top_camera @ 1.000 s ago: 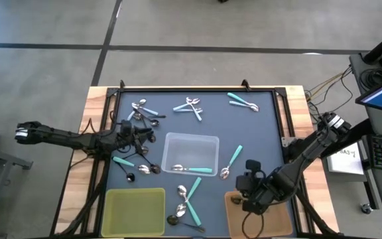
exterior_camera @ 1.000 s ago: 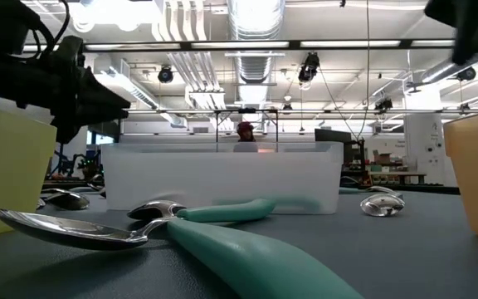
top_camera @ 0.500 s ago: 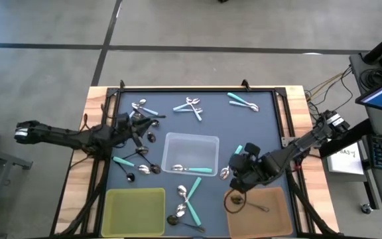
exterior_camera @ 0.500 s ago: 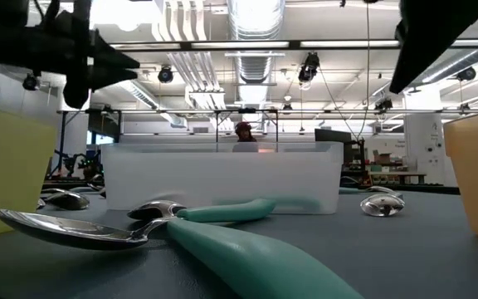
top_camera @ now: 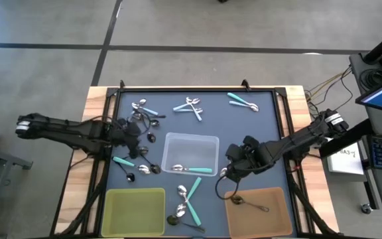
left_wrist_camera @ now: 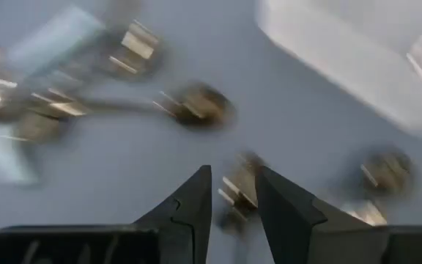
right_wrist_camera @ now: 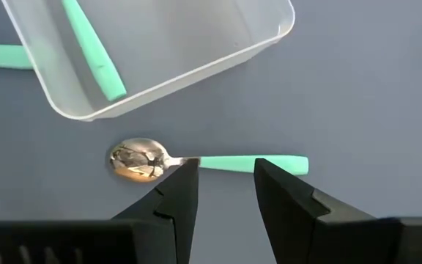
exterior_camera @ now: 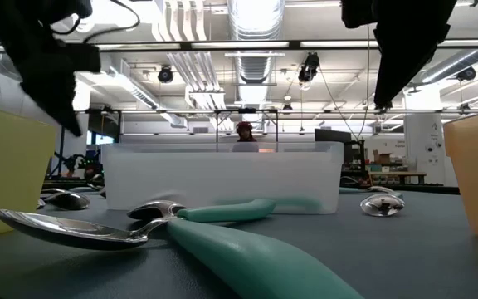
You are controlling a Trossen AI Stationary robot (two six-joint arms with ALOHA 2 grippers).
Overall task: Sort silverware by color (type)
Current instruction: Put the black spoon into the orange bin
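Right gripper point(right_wrist_camera: 220, 183): jaws parted, empty, over a teal spoon point(right_wrist_camera: 204, 160) beside the clear bin point(top_camera: 191, 152).
Left gripper point(left_wrist_camera: 231, 196): jaws parted, empty, above dark spoons point(top_camera: 146, 131).
Brown bin point(top_camera: 278, 214): one spoon point(top_camera: 247, 202) inside.

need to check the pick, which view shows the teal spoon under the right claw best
The right wrist view: the teal spoon lies whole, just past the open right claw. The high view shows it small beside the clear bin; the low view shows only its bowl.
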